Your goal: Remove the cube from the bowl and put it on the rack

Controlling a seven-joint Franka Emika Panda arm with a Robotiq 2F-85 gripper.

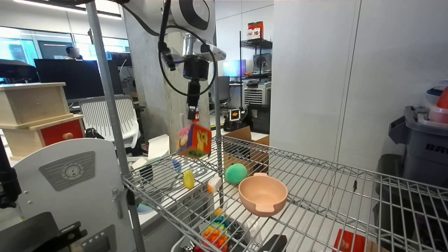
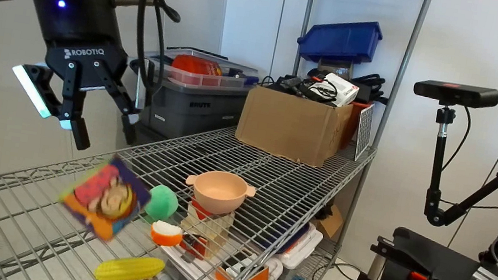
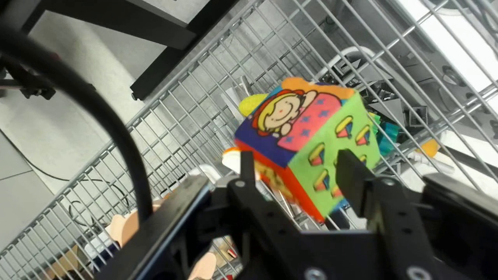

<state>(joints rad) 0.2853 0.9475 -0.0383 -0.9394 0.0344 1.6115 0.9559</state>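
Note:
The cube (image 1: 203,140), with colourful picture faces, is tilted and blurred in the air above the wire shelf. It also shows in an exterior view (image 2: 106,200) and in the wrist view (image 3: 307,120). My gripper (image 2: 104,135) is open just above the cube, and a gap shows between fingertips and cube there. In the wrist view the fingers (image 3: 293,155) are spread apart, with the cube beyond them. The peach bowl (image 1: 263,192) stands upright on the rack (image 1: 109,87) with nothing in it; it also shows in an exterior view (image 2: 219,195).
A green ball (image 1: 236,174), an orange-and-white piece (image 2: 166,234) and a yellow corn (image 2: 129,270) lie on the shelf near the bowl. A cardboard box (image 2: 281,125) and a grey bin (image 2: 194,107) stand behind. Upright poles rise at the rack's corners.

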